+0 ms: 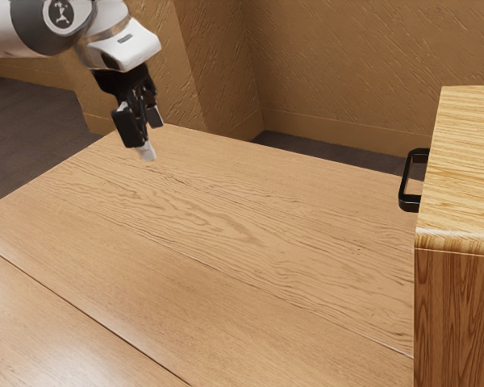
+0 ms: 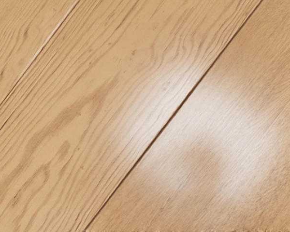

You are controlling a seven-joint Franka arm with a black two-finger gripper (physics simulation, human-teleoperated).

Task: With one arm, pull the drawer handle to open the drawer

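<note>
Our claw [image 1: 143,145] hangs upper left over the table [image 1: 226,242]
We can't tell if it's wide or narrow. The black handle [image 1: 411,179] sits at the right edge on the cabinet [image 1: 460,266], well apart from us.

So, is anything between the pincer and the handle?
No. In the exterior view, bare table lies between the pincer and the handle at that view's right.

No readable text, label or number anywhere.
</note>
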